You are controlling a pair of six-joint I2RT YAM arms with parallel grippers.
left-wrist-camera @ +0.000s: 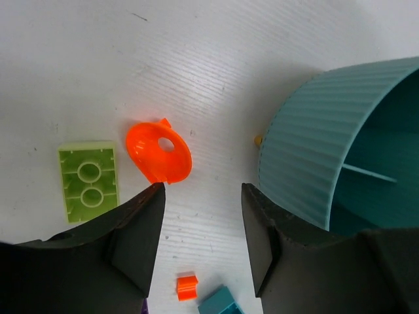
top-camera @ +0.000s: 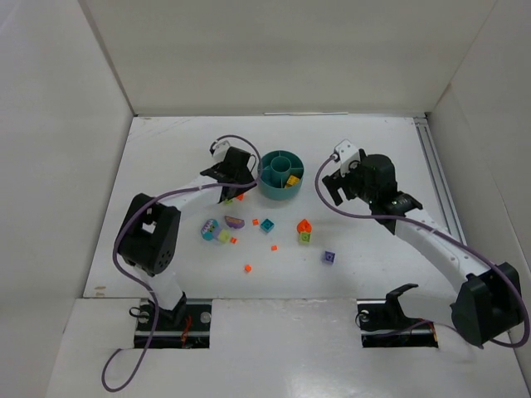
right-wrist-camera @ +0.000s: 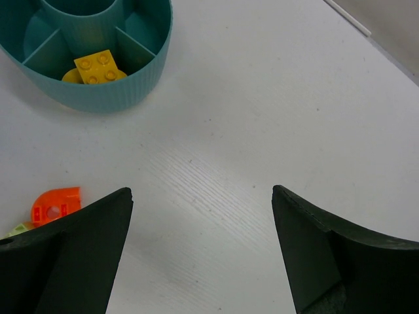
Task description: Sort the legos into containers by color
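My left gripper hangs low over the table, its matte black fingers spread with nothing between them. The table is white, with fine parallel ridges. Just past the fingertips lies a glossy orange piece, rounded on one side and pierced by a round hole. Beside it is a translucent lime brick, underside up so its two hollow tubes show. To the right rises the dish, teal plastic with a ribbed outer wall and thin, smooth dividers inside. A tiny orange brick and a teal brick sit lower in the gap.

My right gripper is also spread wide and empty, over bare table.

The right wrist and the top view look down into the dish. A square yellow brick with four studs lies in a wedge section against the central cup, touching a rounded yellow piece. The left wrist sees mostly the outer wall and one divider.

Only the top view shows the whole spread. The other legos, among them a purple brick, lie loose on the table on my side of the dish, with one gripper on each side of it.
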